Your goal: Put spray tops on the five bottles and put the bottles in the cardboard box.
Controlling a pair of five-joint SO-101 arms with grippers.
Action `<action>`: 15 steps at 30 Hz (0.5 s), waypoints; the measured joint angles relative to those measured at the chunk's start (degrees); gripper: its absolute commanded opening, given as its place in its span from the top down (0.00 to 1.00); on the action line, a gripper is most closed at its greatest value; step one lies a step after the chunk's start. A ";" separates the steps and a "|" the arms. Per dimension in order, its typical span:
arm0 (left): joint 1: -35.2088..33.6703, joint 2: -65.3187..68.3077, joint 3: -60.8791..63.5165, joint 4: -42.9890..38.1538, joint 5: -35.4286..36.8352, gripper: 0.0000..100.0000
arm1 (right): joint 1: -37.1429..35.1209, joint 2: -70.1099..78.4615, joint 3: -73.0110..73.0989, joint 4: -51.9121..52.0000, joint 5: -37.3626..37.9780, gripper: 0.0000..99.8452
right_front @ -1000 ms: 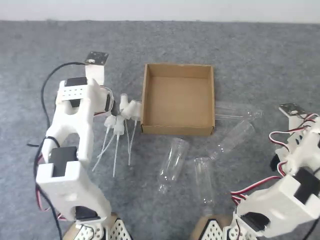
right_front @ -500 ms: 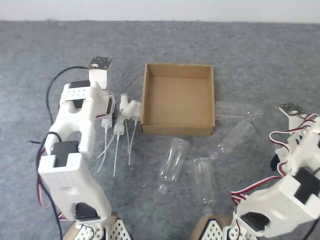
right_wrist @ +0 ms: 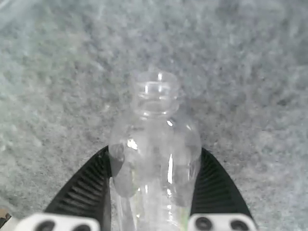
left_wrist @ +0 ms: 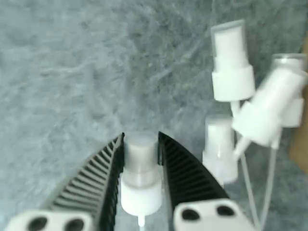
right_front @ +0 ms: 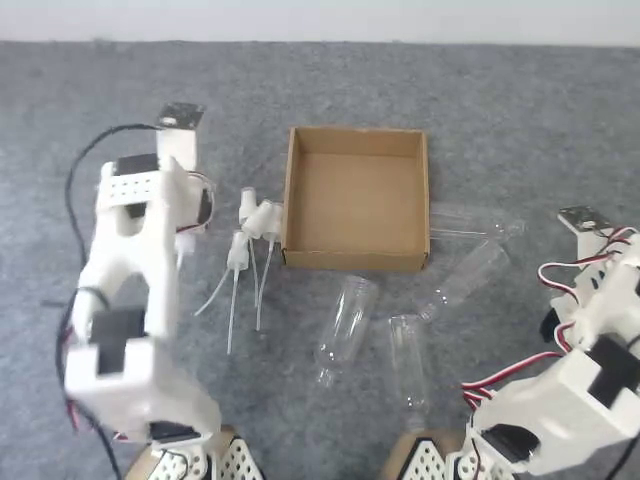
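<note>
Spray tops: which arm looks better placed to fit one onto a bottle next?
Left, probably. The left gripper is shut on a spray top, other spray tops lying close by. The right gripper grips a bottle with a bare neck, so it can only present it.

One overhead table (right_front: 520,100) view, two close wrist views

Grey felt (right_front: 520,110) covers the table, with a pale wall (right_front: 320,18) behind.

Robot lab bench, grey felt table (right_front: 540,110)
</note>
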 measured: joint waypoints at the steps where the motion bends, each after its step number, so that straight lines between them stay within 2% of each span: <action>1: -0.09 -3.16 1.14 0.79 0.00 0.99 | 0.00 0.00 0.00 0.00 0.00 0.93; 3: 0.18 -10.73 4.22 2.37 0.26 0.99 | 0.00 0.00 0.00 0.00 0.00 0.91; 9: 0.44 -35.34 18.81 3.52 0.97 0.99 | 0.00 0.00 0.00 0.62 0.00 0.73; 15: 0.09 -53.98 32.53 3.60 0.97 0.99 | -0.44 -0.26 0.00 0.70 0.00 0.72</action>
